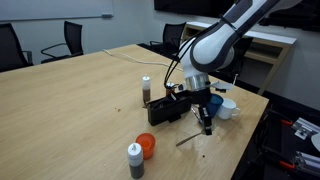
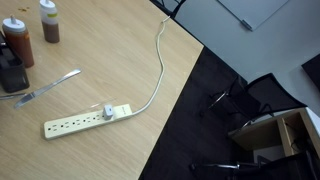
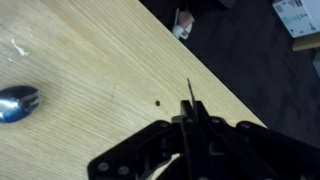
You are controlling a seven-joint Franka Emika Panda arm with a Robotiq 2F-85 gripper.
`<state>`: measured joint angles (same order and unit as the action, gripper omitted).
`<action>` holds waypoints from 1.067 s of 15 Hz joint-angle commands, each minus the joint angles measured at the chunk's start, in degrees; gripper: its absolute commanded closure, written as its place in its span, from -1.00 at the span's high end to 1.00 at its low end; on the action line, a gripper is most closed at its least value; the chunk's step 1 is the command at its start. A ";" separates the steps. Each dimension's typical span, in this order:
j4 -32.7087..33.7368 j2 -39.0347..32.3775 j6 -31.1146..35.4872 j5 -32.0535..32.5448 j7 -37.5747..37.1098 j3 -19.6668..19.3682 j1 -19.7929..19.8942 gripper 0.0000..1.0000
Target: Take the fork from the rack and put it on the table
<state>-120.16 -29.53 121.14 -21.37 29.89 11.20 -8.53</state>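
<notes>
My gripper [image 1: 207,122] hangs just above the light-wood table [image 1: 80,110], right of the black rack [image 1: 165,110], near the table's edge. In the wrist view the jaws [image 3: 190,115] are shut on a thin metal shaft, the fork [image 3: 189,92] seen edge-on, which sticks out past the fingertips over the table [image 3: 90,60]. The fork's head is hidden. The gripper does not show in the exterior view with the power strip; the dark block at that view's left edge [image 2: 10,72] may be the rack.
A silvery spoon-like utensil [image 3: 18,102] lies on the table near the gripper, also in both exterior views [image 1: 188,140] [image 2: 50,85]. Brown bottle [image 1: 146,90], orange cup [image 1: 147,145], grey bottle [image 1: 135,160], blue cup [image 1: 215,103] and white cup [image 1: 228,108]. Power strip [image 2: 85,120] with cable. Dark floor past the edge.
</notes>
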 commanded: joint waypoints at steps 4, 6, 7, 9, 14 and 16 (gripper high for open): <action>1.27 0.28 2.61 23.09 -11.06 -0.88 -5.79 -0.97; 0.58 0.13 5.33 27.88 -13.07 -0.90 -6.08 -0.97; 0.30 0.01 6.43 28.93 -13.58 -0.65 -5.73 -0.97; -0.22 -0.29 8.29 29.00 -13.99 0.03 -4.74 -0.97; -0.17 -1.37 9.04 26.41 -12.78 1.03 -3.01 -0.82; 0.07 -1.71 8.36 24.71 -12.20 1.49 -2.14 -0.32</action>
<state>-119.81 -30.98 129.03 5.55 16.90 11.16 -12.81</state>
